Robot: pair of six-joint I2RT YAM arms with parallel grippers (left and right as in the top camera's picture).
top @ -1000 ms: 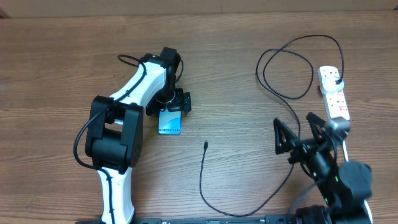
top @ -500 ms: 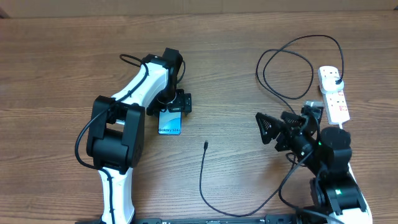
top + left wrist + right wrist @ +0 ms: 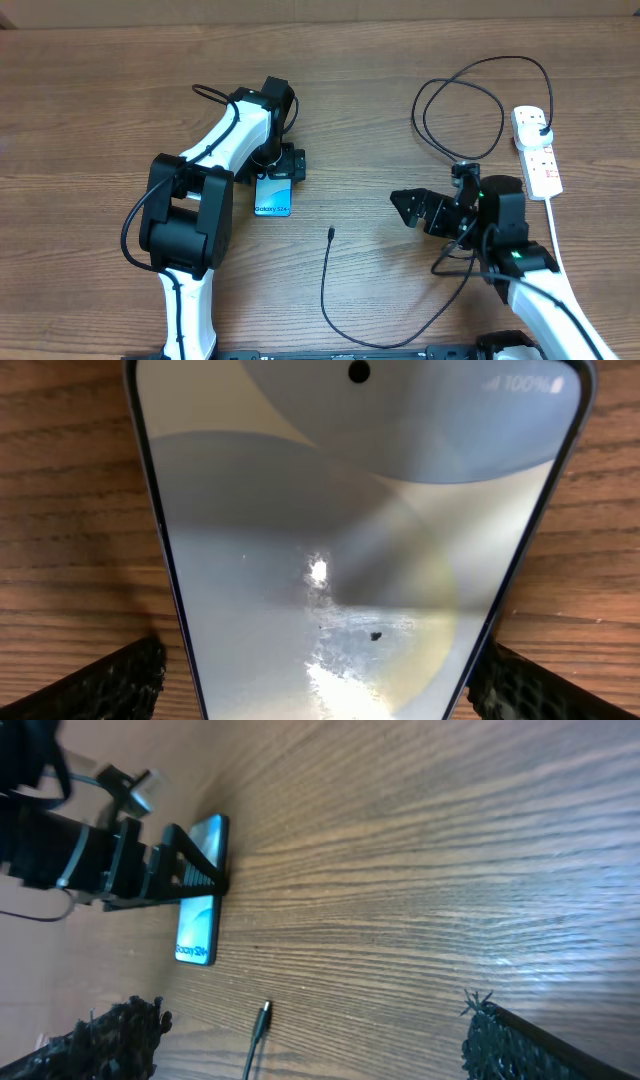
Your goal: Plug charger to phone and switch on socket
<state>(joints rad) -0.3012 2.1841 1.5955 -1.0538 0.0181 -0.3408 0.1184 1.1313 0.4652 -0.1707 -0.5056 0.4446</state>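
The phone (image 3: 272, 198) lies flat left of centre with its light blue screen lit. It fills the left wrist view (image 3: 350, 540). My left gripper (image 3: 278, 166) straddles its far end, one finger (image 3: 110, 685) at each long edge, still open. The charger's thin black cable runs from a small plug tip (image 3: 331, 234) on the bare wood in a long loop to a black plug (image 3: 541, 126) in the socket (image 3: 538, 155). My right gripper (image 3: 412, 210) is open and empty, pointing left, to the right of the tip. The right wrist view shows the tip (image 3: 263, 1012) between its fingers, and the phone (image 3: 198, 920) beyond.
The socket's thick white cord (image 3: 556, 225) runs down the right side past my right arm. The charger cable loops widely at the back right (image 3: 460, 100) and along the front (image 3: 345, 335). The table is brown wood.
My right arm has swung left from the front right toward the cable tip, gripper open. The left arm, phone and cable have not moved.
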